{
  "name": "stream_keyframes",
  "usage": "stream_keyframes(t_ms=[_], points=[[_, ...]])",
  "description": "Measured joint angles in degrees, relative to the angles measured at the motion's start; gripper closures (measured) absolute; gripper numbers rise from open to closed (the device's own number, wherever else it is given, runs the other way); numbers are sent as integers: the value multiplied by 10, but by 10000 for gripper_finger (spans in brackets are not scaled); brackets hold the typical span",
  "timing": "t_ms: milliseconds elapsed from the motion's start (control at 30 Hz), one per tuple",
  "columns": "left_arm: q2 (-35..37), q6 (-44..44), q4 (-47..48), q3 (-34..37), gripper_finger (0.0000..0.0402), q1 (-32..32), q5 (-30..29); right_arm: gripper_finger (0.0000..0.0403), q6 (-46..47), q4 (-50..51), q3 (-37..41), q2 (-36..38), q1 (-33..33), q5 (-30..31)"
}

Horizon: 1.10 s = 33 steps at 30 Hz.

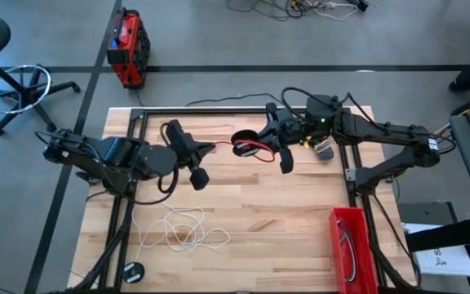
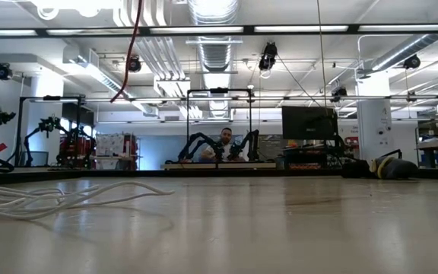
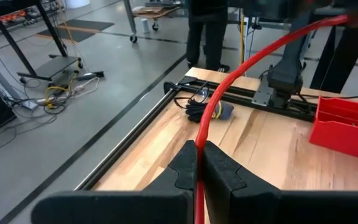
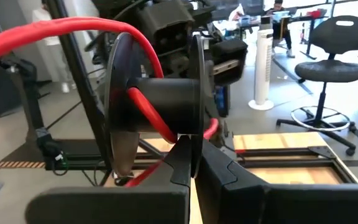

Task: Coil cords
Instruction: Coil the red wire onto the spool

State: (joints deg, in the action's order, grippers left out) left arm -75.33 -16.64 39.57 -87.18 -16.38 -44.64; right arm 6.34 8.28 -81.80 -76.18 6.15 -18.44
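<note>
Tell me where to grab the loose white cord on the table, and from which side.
Judging from the high view, take the white cord at the outer strand of its loose tangle, coming straight down; it lies flat on the table, clear of both grippers.

One red cord, one white cord, two spools, perhaps one black cord, one red bin

grey floor, swivel stool, ceiling striplights
</note>
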Motion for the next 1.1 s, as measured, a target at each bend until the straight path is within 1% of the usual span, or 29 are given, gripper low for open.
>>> stream_keyframes(t_ms=[300, 600, 667, 800, 1000, 1100], points=[[-1, -4, 0, 0, 400, 4, 0, 403, 0, 4, 0, 0, -22, -14], [5, -14, 24, 0, 400, 4, 0, 403, -15, 50, 0, 2, -25, -10], [7, -21, 41, 0, 400, 3, 1, 403, -22, 57, 0, 7, -25, 3], [9, -45, 68, 0, 400, 3, 1, 403, -40, 80, 0, 23, -25, 49], [12, -59, 87, 0, 400, 3, 2, 403, -55, 122, -1, 43, -25, 80], [12, -60, 83, 0, 400, 3, 2, 403, -55, 128, -1, 47, -26, 79]])
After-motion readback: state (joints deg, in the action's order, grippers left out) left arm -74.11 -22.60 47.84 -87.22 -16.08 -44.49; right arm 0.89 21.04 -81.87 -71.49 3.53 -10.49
